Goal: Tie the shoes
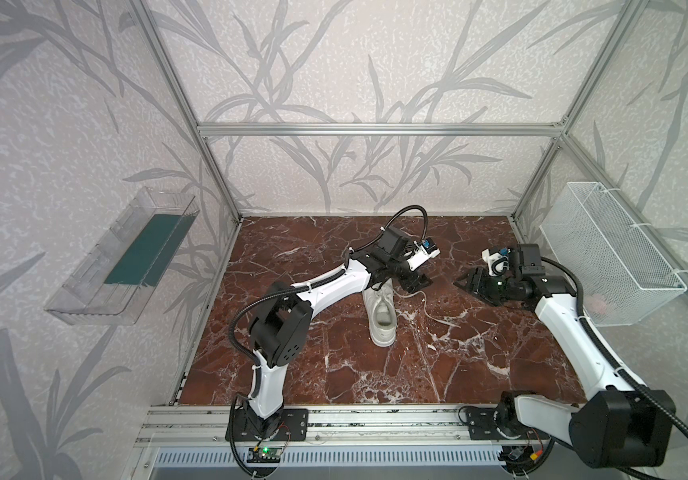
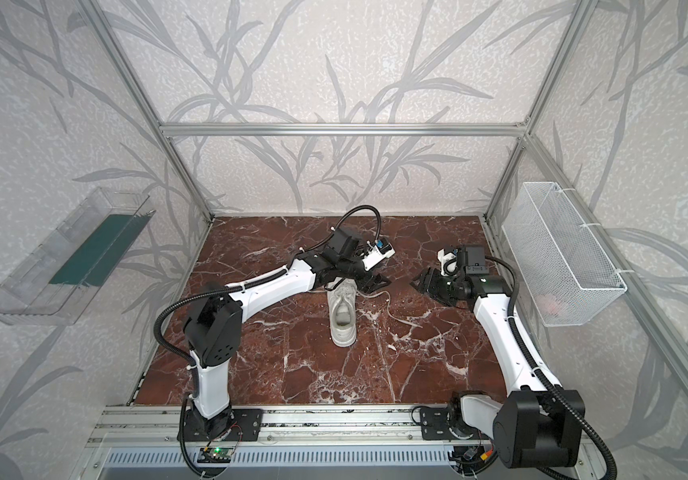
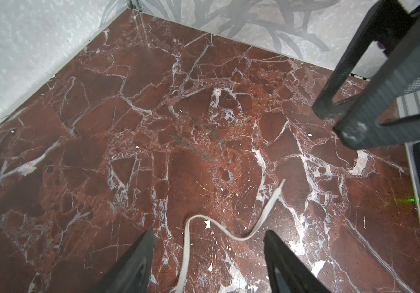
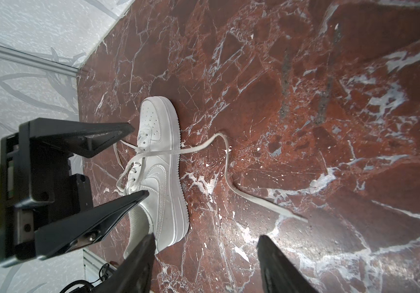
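White sneaker (image 1: 382,318), untied, set on marble table (image 1: 375,374); one lace (image 4: 225,162) trailed right. Left gripper (image 3: 209,233), right gripper (image 4: 206,238): jaws parted, empty.

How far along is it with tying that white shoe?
Done: the laces look crossed once over the sneaker; no bow shows. In hand: nothing; left gripper and right gripper are open and empty, one lace end loose on the table. Left: grasp both ends, knot and bow.
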Available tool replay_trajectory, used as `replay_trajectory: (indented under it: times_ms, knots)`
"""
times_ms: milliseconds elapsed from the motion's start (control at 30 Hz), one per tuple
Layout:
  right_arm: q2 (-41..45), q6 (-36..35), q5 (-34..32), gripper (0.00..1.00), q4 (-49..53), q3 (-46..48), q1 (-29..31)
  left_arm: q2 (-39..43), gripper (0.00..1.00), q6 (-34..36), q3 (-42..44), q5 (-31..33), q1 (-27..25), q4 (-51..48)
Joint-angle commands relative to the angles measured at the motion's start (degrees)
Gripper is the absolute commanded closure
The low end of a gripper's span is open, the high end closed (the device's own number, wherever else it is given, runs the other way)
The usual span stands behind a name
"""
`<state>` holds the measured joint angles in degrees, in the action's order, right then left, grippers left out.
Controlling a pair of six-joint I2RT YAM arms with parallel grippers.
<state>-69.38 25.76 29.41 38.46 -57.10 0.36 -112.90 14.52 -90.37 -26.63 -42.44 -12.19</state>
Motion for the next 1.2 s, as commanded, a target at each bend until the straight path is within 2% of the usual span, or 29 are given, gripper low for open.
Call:
replay_trajectory:
  times_ms: [0,167,300,500,767,1167]
  knots:
    - [-1.2,-0.9,-0.1,0.35,0.5,-1.8,-0.4,-1.2,0.28,0.6,-4.2,0.9,-0.1,-2.3]
    - [-4.6,-4.7,-1.1,0.36,2.4,-2.4,-0.4,-3.0,0.28,-2.4,-9.6,6.4,0.3,-8.3]
    - [-8.6,-10.5,-4.9,0.36,7.1,-3.6,0.3,-4.0,0.28,-9.2,-15.2,11.6,1.2,-13.3]
    - [-12.5,-15.2,-5.0,0.36,8.8,-3.1,3.9,-1.9,0.28,-15.9,-16.6,24.3,2.0,-19.5]
    - [-19.5,-14.6,-15.0,0.4,11.0,-4.7,10.4,2.0,0.29,-27.3,-10.6,24.4,6.7,-27.9]
    - [-25.9,-11.7,-18.7,0.46,9.4,-2.7,14.1,10.7,0.29,-26.6,4.1,26.9,10.7,-23.0]
